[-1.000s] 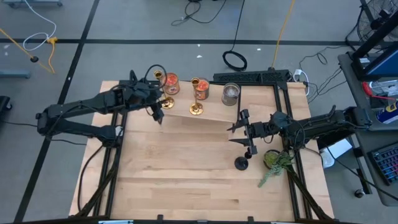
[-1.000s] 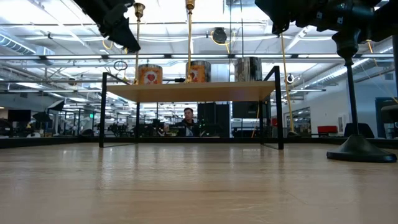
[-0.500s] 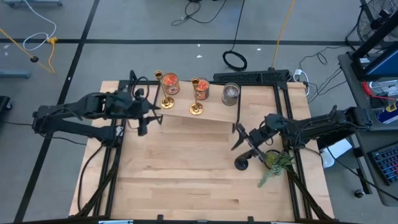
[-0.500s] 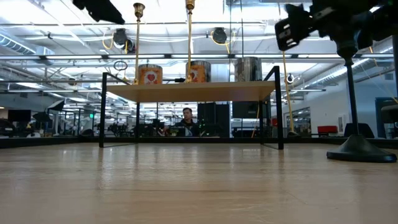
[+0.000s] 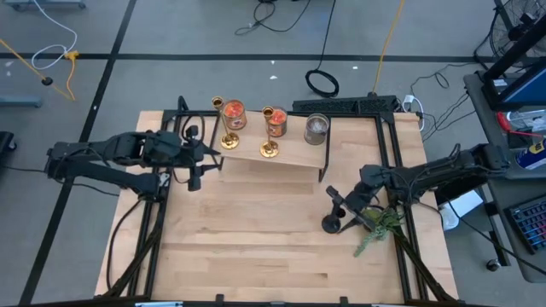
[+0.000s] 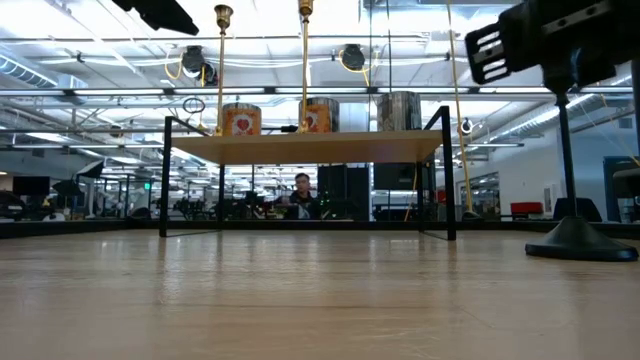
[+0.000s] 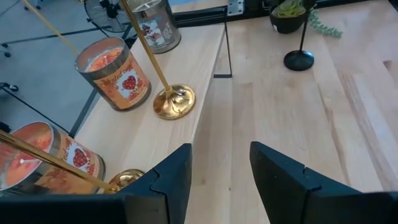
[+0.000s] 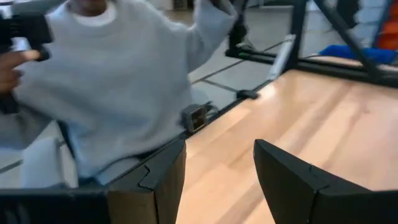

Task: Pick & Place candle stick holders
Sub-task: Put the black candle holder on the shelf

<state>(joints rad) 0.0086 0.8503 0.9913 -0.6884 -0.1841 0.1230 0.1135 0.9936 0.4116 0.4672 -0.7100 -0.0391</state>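
Beside right end effector point(image 5: 339, 202), black holder point(image 5: 332, 223).

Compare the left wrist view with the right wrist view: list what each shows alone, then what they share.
Only the left wrist view: two brass holders on the shelf, two orange candles, the grey candle, the black holder on the table and a potted plant. Only the right wrist view: a person in a light sweater beyond the table edge. Both: wooden tabletop and an open gripper, the left gripper and the right gripper.
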